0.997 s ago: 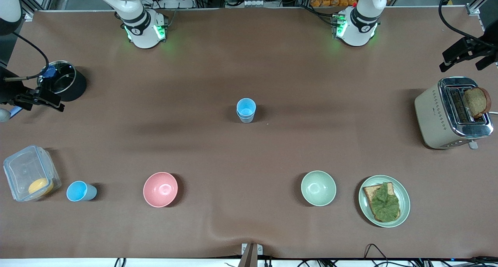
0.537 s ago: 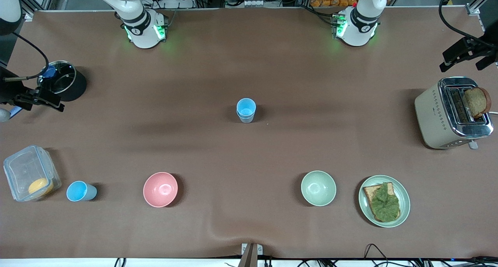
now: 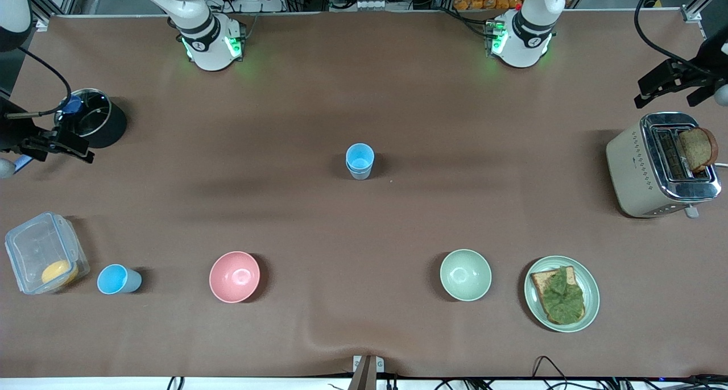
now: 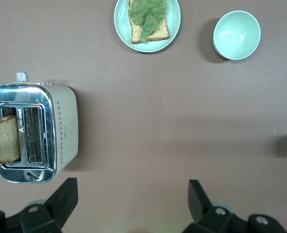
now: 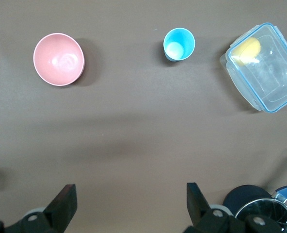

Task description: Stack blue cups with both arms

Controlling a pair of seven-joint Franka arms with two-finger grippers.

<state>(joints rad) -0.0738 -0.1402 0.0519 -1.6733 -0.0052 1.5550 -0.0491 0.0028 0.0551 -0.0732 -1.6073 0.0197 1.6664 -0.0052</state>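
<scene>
Starting at the right arm's end of the bench (image 3: 364, 231), the right tool (image 3: 60, 145) is seen hanging over the bench edge beside a black pot (image 3: 94, 123), its jaws spread wide and nothing held between them. Nearer the front camera than the pot, a clear box (image 3: 42, 256) with something yellow inside is found, and just beside it a lone cup (image 3: 116, 279) stands upright, mouth up. A pink bowl (image 3: 234, 276) is set near that cup, toward the left arm's end.

Taking the pink bowl as landmark, the stack (image 3: 359, 160) of two nested cups is placed farther from the front camera and toward the left arm's end, about mid-bench. A green bowl (image 3: 465, 274), a plate (image 3: 588, 316) of toast with lettuce and a toaster (image 3: 642, 177) follow, all well apart from the pink bowl toward the left arm's end. The left tool (image 3: 671, 86) is held over the bench edge by the toaster, likewise fully parted and empty.

The cups are judged light, stiff, thin-walled plastic, smooth and somewhat slippery, easily tipped by a nudge. The lone cup would best be taken across its wall just under the rim, squeezed gently, and kept upright so it can be dropped straight into the stack.
</scene>
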